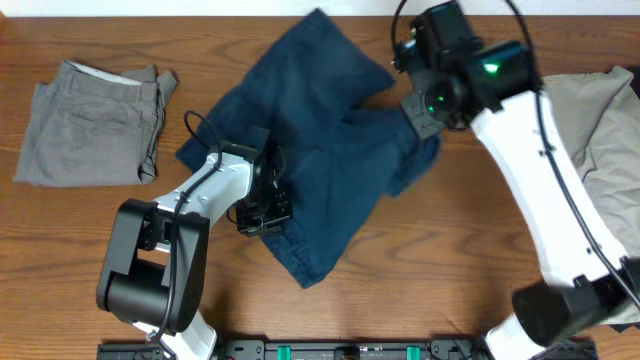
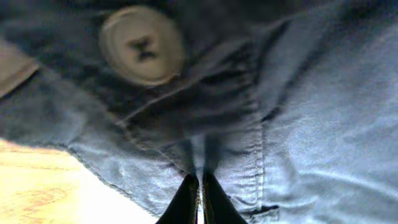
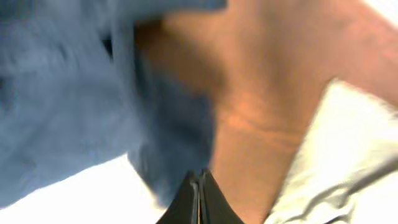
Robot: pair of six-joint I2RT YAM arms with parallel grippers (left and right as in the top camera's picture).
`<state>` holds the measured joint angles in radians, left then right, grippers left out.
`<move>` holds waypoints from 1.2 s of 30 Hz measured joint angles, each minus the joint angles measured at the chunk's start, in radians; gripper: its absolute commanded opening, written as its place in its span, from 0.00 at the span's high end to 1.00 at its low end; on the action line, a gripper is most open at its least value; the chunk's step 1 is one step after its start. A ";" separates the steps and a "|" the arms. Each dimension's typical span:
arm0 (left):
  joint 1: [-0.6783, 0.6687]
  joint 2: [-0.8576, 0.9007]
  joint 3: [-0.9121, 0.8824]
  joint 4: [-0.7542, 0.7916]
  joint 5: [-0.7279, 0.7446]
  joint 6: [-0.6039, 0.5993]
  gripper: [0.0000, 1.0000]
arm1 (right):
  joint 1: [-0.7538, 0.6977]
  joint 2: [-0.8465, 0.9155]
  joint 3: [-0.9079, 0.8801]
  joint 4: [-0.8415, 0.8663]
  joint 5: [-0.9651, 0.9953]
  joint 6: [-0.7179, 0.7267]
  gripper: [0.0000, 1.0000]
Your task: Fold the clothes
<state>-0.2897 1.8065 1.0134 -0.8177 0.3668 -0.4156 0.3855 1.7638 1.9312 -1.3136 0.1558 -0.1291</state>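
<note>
Overhead, the navy pair [image 1: 320, 150] lies crumpled across the middle of the table [image 1: 430, 270], one leg reaching toward the far edge and the other toward the right. The left gripper [image 1: 262, 208] sits on its near-left hem, fingers pressed together on a fold of blue cloth just below the waistband button [image 2: 142, 45]. The right gripper [image 1: 420, 112] moves high above the garment's right side with its fingers closed too; that wrist view is blurred. Bare wood lies open in front of the shorts and between them and the grey pair [image 1: 90, 125], which lies flat, well apart at the left. A beige cloth [image 1: 600, 120] is heaped near the right edge. Both arms reach in from the near side, the left bent low, the right stretched long.
</note>
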 measured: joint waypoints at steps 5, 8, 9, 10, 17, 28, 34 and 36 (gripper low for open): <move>0.000 0.000 -0.001 0.000 -0.003 0.000 0.94 | -0.055 0.045 -0.001 0.286 0.121 -0.001 0.98; 0.000 0.000 -0.001 0.000 -0.004 0.000 0.94 | -0.125 0.111 -0.002 0.355 0.205 0.060 0.84; 0.000 0.000 -0.001 -0.001 -0.004 0.000 0.94 | -0.146 0.127 -0.003 0.338 0.211 0.081 0.77; 0.000 0.000 -0.001 0.000 -0.004 0.000 0.94 | -0.172 0.144 -0.004 0.298 0.199 0.102 0.72; 0.000 0.000 -0.002 0.002 -0.006 0.000 0.94 | -0.229 0.163 -0.021 -0.098 -0.059 0.065 0.55; 0.000 0.000 -0.002 0.011 -0.007 0.000 0.93 | -0.147 0.162 -0.219 -0.140 -0.193 -0.031 0.39; 0.000 0.000 -0.004 0.015 -0.007 0.000 0.93 | -0.098 0.162 -0.389 0.035 -0.192 -0.036 0.52; 0.000 0.000 -0.004 0.015 -0.007 0.000 0.93 | -0.084 0.162 -0.444 0.126 -0.161 -0.015 0.88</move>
<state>-0.2897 1.8065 1.0092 -0.8024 0.3599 -0.4156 0.3019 1.9259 1.4868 -1.1873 -0.0048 -0.1444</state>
